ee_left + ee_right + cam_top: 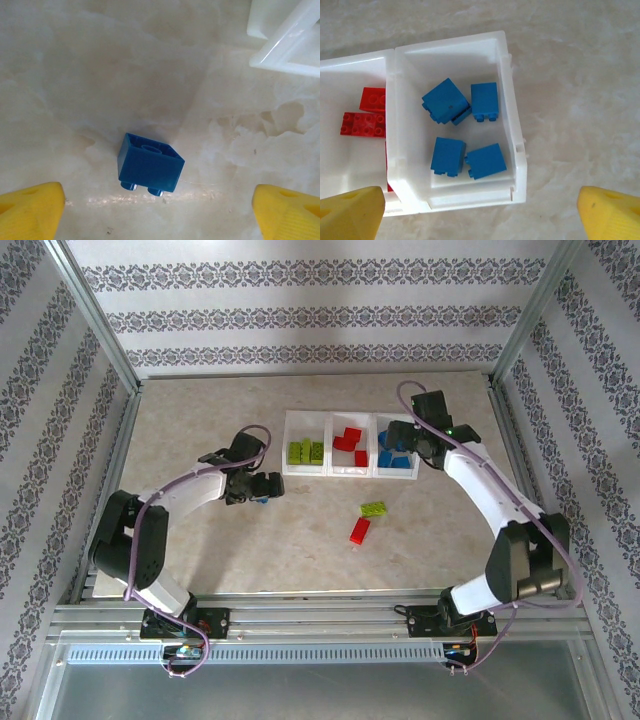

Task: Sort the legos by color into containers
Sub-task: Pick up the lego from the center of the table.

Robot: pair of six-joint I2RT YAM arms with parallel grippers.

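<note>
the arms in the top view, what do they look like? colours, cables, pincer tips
The left arm and right arm have white tubular links with black joint housings. A pale purple cable runs along each arm and loops near the wrist. The left pincer and right pincer have bright yellow fingertips with fine ribbing.

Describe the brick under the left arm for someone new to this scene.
Find the white tray on the table. Just off its left end, the left gripper hovers with open jaws. Beneath lies a tipped blue brick, the only blue one outside the tray.
</note>
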